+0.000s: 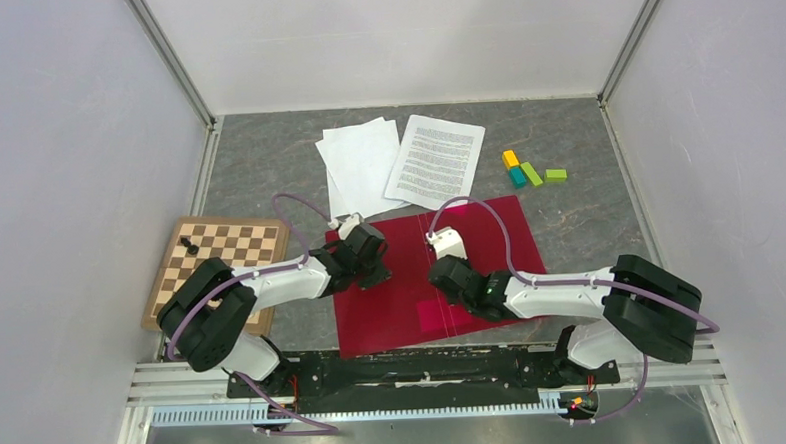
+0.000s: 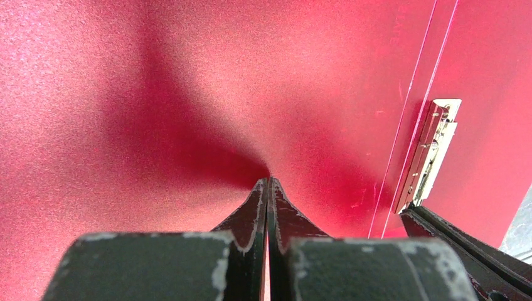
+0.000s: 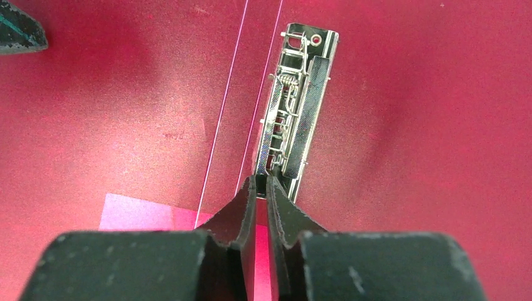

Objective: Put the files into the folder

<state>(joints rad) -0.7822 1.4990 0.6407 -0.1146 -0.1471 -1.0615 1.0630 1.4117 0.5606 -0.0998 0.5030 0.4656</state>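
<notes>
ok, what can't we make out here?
- Right wrist: whether the right gripper actually grips the metal clip; its fingertips cover the contact.
- Top: printed sheet text too small to read; blank sheets overlap, count unclear. Neither appears in the wrist views.

I'm seeing the crimson folder (image 1: 403, 302) lying open and flat mid-table. Its metal clip (image 3: 295, 113) is sitting beside the spine creases, with a pink square (image 3: 144, 213) showing inside. Just beyond its far edge, the blank sheets (image 1: 359, 163) are lying overlapped on the left and the printed sheet (image 1: 434, 160) on the right.
</notes>
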